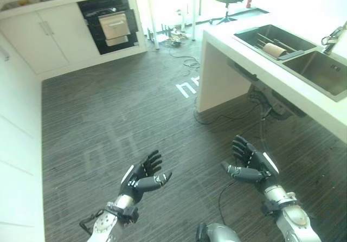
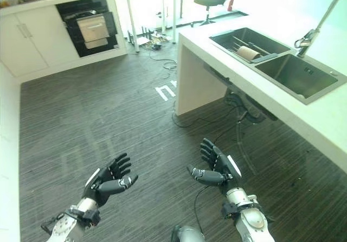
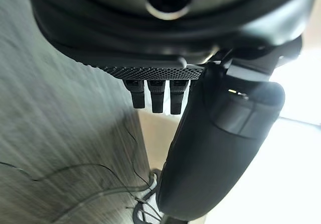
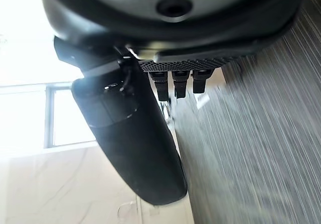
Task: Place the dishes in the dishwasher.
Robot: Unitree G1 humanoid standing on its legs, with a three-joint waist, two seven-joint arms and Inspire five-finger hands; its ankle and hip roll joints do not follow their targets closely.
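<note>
- Dishes first: one round dish (image 1: 274,49) lies on its side in the left basin of the sink (image 1: 246,34), leaning among the rack bars, well apart from both hands.
- Over at the far wall, the dishwasher (image 1: 111,22) stands with its door down and a pale rack front showing, dark floor (image 1: 108,122) stretching between it and the white counter (image 1: 217,41).
- Left hand (image 1: 142,178) hangs low over the floor, palm turned inward, fingers relaxed and spread, thumb pointing across — nothing in it.
- Right hand (image 1: 250,163) mirrors it on the other side, fingers loosely extended, thumb reaching toward the left hand, also empty.
- Both wrist views back that up: straight fingers with bare floor past them.
- Why this pose? It reads as a ready stance, my guess — arms forward, palms facing, free to go either way.
- Faucet (image 2: 312,27) rises at the basin divider; the right basin looks bare.
- Judgement call: the task has barely begun, with the dish in the sink and the dishwasher across the room.
- Next move likely calls for turning to the counter on the right and reaching into that left basin; the rack bars could snag the lift.
</note>
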